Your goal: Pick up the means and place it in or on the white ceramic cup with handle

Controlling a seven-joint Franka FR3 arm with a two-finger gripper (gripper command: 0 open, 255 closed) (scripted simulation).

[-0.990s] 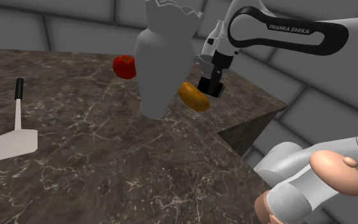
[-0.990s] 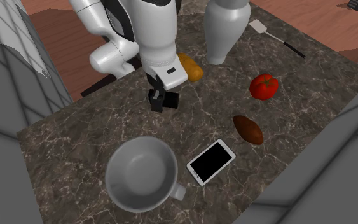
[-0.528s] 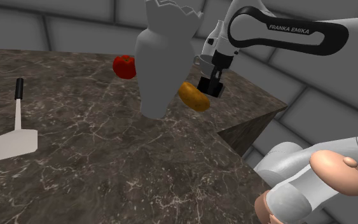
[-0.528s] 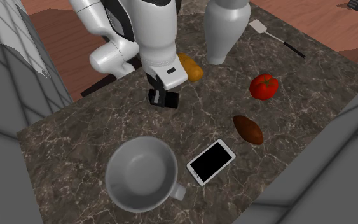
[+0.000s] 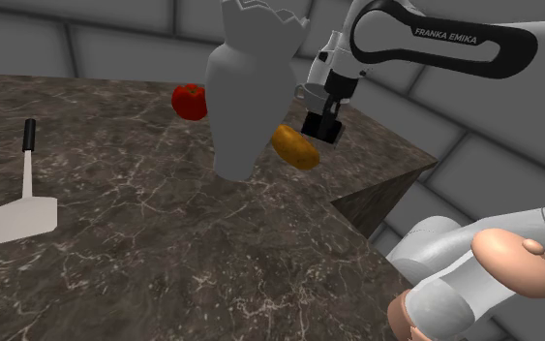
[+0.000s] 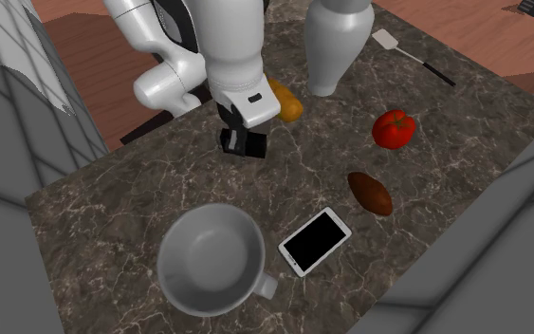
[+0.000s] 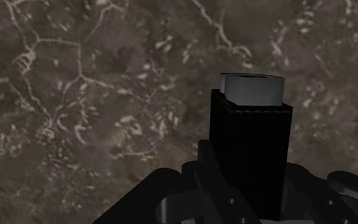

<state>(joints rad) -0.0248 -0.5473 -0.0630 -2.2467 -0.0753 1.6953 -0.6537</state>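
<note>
My black gripper (image 6: 241,144) hangs a little above the dark marble counter (image 6: 113,209), between the orange-yellow lump (image 6: 286,102) and the cup. In the wrist view the gripper (image 7: 254,111) is shut on a small black block with a grey end (image 7: 254,89), which stands up between the fingers. The pale cup with a handle (image 6: 174,285) stands upright with its mouth open, nearer the second exterior view's bottom than the gripper. In the shoulder view the gripper (image 5: 320,131) shows just right of the tall white vase (image 5: 246,87), above the orange-yellow lump (image 5: 295,146).
A black phone (image 6: 315,241) lies beside the cup. A brown oval thing (image 6: 370,193) and a red tomato (image 6: 394,128) sit further right. The white vase (image 6: 333,43) and a spatula (image 6: 412,55) are at the back. The counter's edge drops off near the stand (image 5: 386,194).
The fingers stood apart a second ago and then came together on the black block. Since half a second ago the hand has risen slightly off the counter.
</note>
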